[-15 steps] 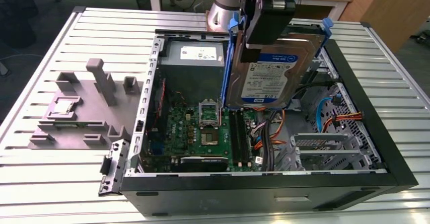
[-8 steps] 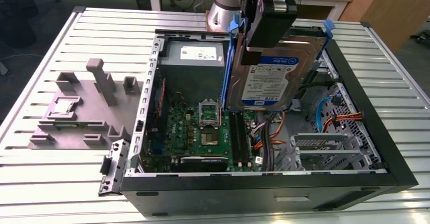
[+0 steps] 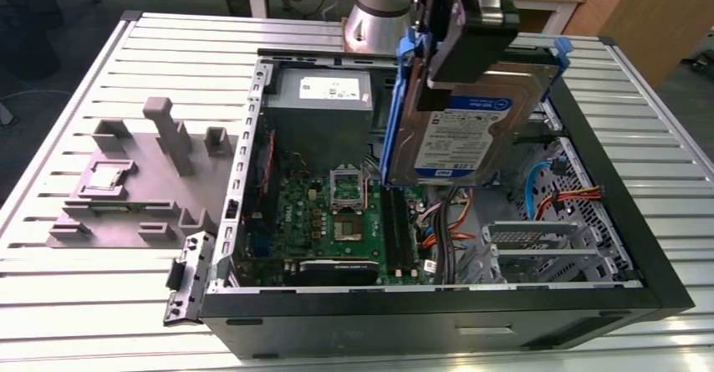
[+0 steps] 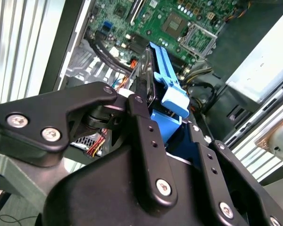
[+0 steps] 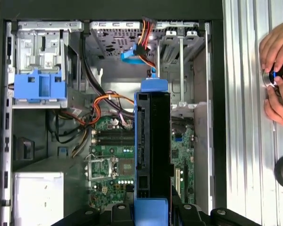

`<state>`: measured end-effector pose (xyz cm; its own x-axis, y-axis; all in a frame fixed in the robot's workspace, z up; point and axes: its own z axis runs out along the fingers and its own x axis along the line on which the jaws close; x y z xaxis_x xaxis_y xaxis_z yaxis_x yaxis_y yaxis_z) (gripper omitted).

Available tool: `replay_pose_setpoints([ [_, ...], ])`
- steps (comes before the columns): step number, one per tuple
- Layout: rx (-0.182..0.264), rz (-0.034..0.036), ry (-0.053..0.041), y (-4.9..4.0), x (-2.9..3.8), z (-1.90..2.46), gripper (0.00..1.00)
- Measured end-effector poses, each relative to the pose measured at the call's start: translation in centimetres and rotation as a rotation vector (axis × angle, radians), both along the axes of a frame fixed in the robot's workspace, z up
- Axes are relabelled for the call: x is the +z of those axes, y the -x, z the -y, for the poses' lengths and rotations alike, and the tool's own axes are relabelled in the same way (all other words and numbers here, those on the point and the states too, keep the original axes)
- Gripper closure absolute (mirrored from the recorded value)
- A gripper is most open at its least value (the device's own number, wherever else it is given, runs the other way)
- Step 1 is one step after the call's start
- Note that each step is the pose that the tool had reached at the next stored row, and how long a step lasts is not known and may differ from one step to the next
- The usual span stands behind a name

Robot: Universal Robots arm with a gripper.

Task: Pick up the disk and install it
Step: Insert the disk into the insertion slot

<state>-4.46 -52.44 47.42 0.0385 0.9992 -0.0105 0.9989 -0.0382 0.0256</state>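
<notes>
Hanging upright over the open case point(image 3: 446, 322), the disk point(image 3: 474, 134) is pinched in the gripper point(image 3: 477, 29), flat silver metal with blue plastic rails point(image 3: 393, 134), plenty of room to both case walls.

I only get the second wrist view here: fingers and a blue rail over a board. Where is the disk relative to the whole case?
Observer: In the exterior view the gripper holds the disk upright over the middle of the open case, label facing that camera.
Operator: Any drive cage in sight?
Observer: Yes. The first wrist view shows a metal cage in a corner of the case, with a blue bracket in it.
Operator: Anything beside the case?
Observer: A grey fixture plate lies on the table, at the exterior view's left of the case.
</notes>
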Motion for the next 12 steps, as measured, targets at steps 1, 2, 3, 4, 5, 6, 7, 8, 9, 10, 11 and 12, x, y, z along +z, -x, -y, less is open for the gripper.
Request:
replay_pose_setpoints([
  [1,0.0,0.0,0.0,-0.32,-0.01,0.0,0.63],
  [2,0.0,-0.0001,0.0001,-0.65,-0.01,0.0,0.63],
  [3,0.0,-0.0001,0.0,-0.97,-0.02,0.0,0.63],
  [4,0.0,0.0,-0.0001,-1.3,-0.03,0.0,0.63],
  [5,0.0,0.0,0.0,-1.65,-0.04,0.0,0.63],
  [6,0.0,-0.0001,0.0,-2.0,-0.04,0.0,0.63],
  [7,0.0,-0.0001,0.0001,-2.28,-0.06,0.0,0.63],
  [8,0.0,-0.0001,0.0001,-2.5,-0.08,0.0,0.63],
  [9,0.0,0.0001,0.0,-2.62,-0.12,0.0,0.63],
  [10,0.0,0.0004,0.0001,-2.69,-0.16,0.0,0.63],
  [11,0.0,0.0007,0.0,-2.74,-0.21,0.02,0.63],
  [12,0.0,0.0007,0.0002,-2.8,-0.26,0.15,0.63],
])
